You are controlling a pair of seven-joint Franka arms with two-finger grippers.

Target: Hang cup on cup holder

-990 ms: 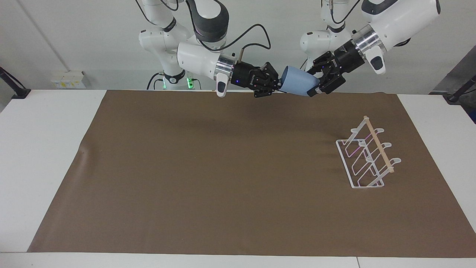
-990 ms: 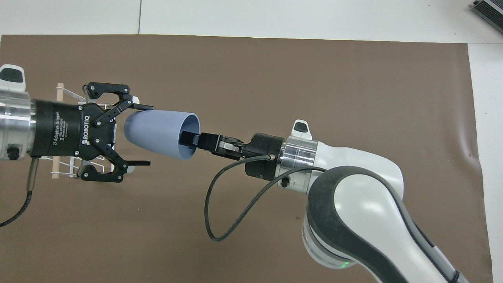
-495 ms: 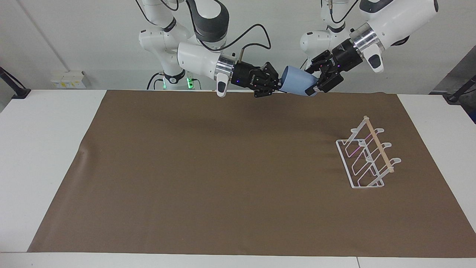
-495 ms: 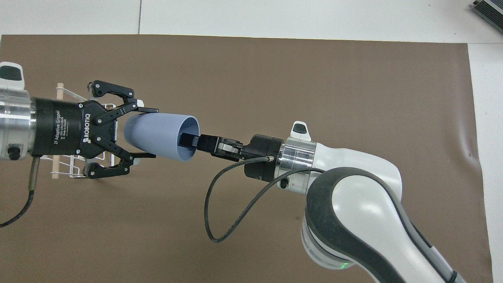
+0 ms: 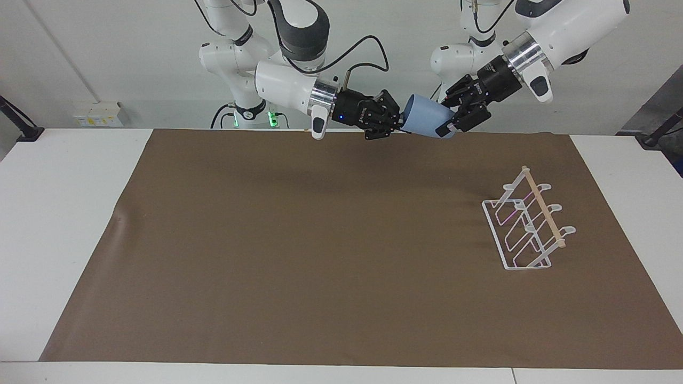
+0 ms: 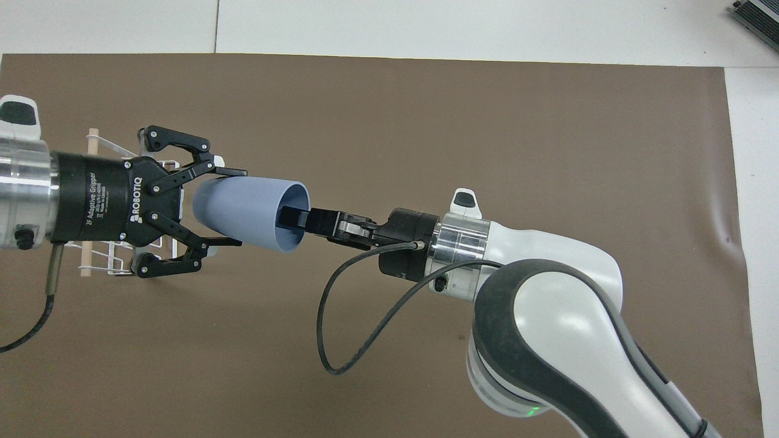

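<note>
The light blue cup [image 5: 427, 124] [image 6: 249, 210] is held on its side in the air over the brown mat, between the two grippers. My right gripper [image 5: 399, 124] [image 6: 292, 218] is shut on the cup's rim, with one finger inside the mouth. My left gripper [image 5: 448, 124] [image 6: 225, 207] has its fingers against both sides of the cup's narrow bottom end. The white wire cup holder [image 5: 528, 224] with its wooden rod stands on the mat toward the left arm's end. In the overhead view the cup holder [image 6: 92, 137] is mostly hidden under the left gripper.
The brown mat [image 5: 320, 240] covers most of the white table [image 5: 64, 213]. The right gripper's black cable [image 6: 341, 316] hangs in a loop over the mat. A dark object [image 6: 758, 18] lies at the table's corner farthest from the robots, toward the right arm's end.
My left gripper's fingers have closed from wide open onto the cup's bottom end. The right gripper has kept its hold on the rim. The cup has barely moved.
</note>
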